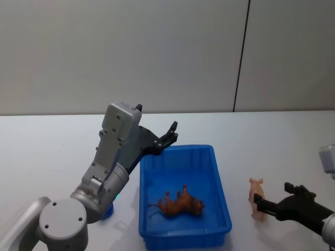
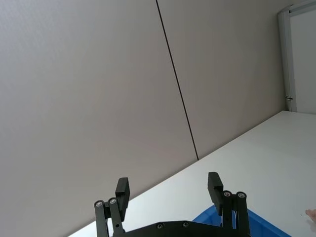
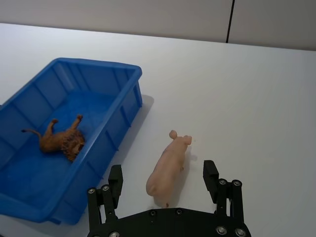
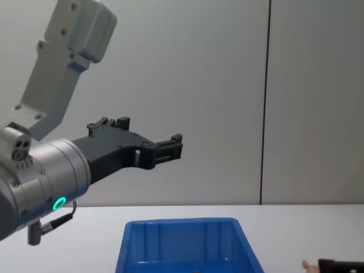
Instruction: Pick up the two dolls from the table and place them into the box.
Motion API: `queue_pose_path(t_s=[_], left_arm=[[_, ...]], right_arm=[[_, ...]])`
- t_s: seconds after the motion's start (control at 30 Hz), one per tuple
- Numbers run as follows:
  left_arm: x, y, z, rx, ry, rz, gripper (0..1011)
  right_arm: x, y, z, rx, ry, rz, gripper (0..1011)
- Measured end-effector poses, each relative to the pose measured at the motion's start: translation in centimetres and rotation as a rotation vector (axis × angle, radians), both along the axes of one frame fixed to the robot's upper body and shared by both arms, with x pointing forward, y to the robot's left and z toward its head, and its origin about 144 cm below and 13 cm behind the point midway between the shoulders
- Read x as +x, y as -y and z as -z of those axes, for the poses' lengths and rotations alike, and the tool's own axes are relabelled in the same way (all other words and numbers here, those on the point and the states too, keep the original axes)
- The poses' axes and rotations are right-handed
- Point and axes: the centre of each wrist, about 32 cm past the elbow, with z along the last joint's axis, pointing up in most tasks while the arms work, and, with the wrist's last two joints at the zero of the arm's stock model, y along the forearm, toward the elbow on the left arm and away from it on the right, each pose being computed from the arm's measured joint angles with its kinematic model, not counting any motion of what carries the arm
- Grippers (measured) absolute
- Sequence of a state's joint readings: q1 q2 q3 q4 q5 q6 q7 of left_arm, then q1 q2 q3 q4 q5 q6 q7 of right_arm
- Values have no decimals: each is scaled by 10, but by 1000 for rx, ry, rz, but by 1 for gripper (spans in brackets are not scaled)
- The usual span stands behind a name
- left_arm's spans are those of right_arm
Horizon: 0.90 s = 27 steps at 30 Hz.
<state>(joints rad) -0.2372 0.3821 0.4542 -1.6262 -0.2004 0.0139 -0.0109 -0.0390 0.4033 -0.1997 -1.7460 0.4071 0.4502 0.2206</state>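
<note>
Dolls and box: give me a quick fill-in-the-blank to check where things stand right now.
The brown doll lies ____ the box.
The pink doll stands on the table, to the box's ____.
The right gripper is ____, one finger on each side of the pink doll.
The left gripper, raised, holds ____.
Missing: inside; right; open; nothing.

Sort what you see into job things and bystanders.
Job: brown doll, lying in the box; pink doll, on the table, straddled by the open right end effector; left end effector, open, raised over the box's far edge.
Bystanders: grey wall; its dark seam.
</note>
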Motion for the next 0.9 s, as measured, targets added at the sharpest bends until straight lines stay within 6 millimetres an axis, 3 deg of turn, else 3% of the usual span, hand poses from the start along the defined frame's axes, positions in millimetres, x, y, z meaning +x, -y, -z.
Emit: queue_pose_path(t_s=[0.9], left_arm=[[0, 0, 0, 0, 0, 0, 1004]], right_arm=[[33, -39, 31, -58, -52, 8, 1001]])
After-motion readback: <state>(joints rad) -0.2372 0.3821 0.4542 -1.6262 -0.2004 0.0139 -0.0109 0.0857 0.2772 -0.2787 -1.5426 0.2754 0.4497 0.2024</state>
